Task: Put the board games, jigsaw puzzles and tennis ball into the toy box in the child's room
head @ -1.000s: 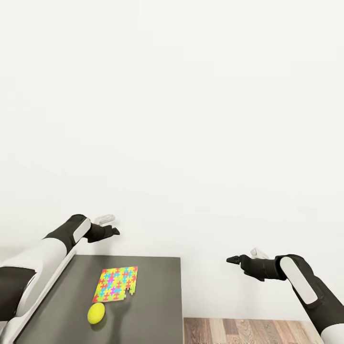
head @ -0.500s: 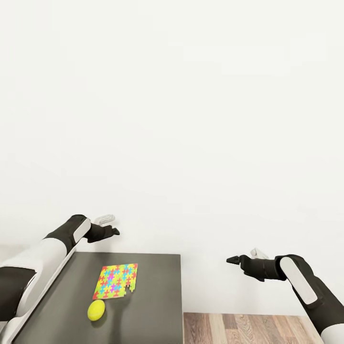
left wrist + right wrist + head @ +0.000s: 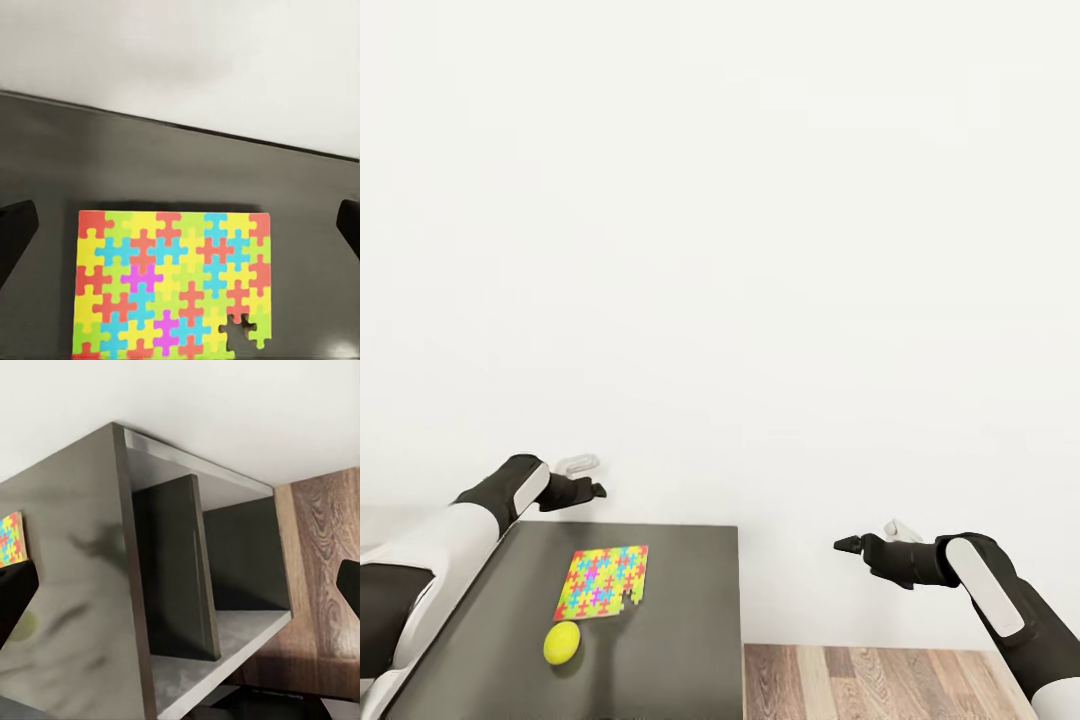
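Left gripper (image 3: 592, 490) is hovering above the far edge of the dark grey table section (image 3: 680, 600), jaws spread wide and holding nothing; in the left wrist view the two fingertips (image 3: 16, 236) are sitting far apart at the frame edges. Right gripper (image 3: 846, 545) is hanging over the wood floor (image 3: 860, 685), off the table's right side, also empty; its fingers are wide apart in the right wrist view.

Jigsaw puzzle (image 3: 603, 582) is lying flat on the dark top, tennis ball (image 3: 562, 643) just beside its near left corner, seemingly not touching.

Risks, as a guess: the sheet is thin and flat, so fingers coming straight down are likely scraping the table and sliding it, or popping pieces loose; a notch is already showing at one corner (image 3: 238, 330). Nudging the sheet toward the ball may be rolling it off the table.

Puzzle's long axis is running roughly front-to-back, leaning slightly right at the far end; notched corner is pointing toward the robot, on the right.
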Robot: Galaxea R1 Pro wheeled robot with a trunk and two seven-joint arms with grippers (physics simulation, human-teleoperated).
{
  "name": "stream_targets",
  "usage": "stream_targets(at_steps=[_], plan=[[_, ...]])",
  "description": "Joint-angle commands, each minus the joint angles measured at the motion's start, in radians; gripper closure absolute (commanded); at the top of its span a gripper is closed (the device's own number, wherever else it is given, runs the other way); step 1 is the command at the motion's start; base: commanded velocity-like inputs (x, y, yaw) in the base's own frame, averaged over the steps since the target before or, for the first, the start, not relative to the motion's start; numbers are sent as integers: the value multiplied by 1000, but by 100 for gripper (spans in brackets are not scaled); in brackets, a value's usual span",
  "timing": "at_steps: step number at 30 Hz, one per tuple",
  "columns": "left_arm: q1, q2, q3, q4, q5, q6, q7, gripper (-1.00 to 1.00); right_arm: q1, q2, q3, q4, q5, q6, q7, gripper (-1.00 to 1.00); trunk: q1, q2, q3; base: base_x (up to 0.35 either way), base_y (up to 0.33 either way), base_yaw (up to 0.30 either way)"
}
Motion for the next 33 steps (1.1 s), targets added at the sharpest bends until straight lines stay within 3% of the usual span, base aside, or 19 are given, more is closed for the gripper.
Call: stream_targets(at_steps=[1,7,17,33], plan=[[4,2,-3,-1,0,2,-4,-100,-1,-1,1,0,5,2,5,-100,1,-3,-4,0,0,0],[27,35,0,-1,3,-52,-9,-100,-2,-1,1,-1,5,2,6,-100,1,-3,-14,0,0,0],[96,47,5,-2,5,-130,-12,-100,-1,0,2,-1,4,2,6,-100,1,-3,-30,0,0,0],[117,55,14,-18,7,-107,-93,-100,-2,23,6,-2,8,0,5,-100,1,-3,-57,0,0,0]])
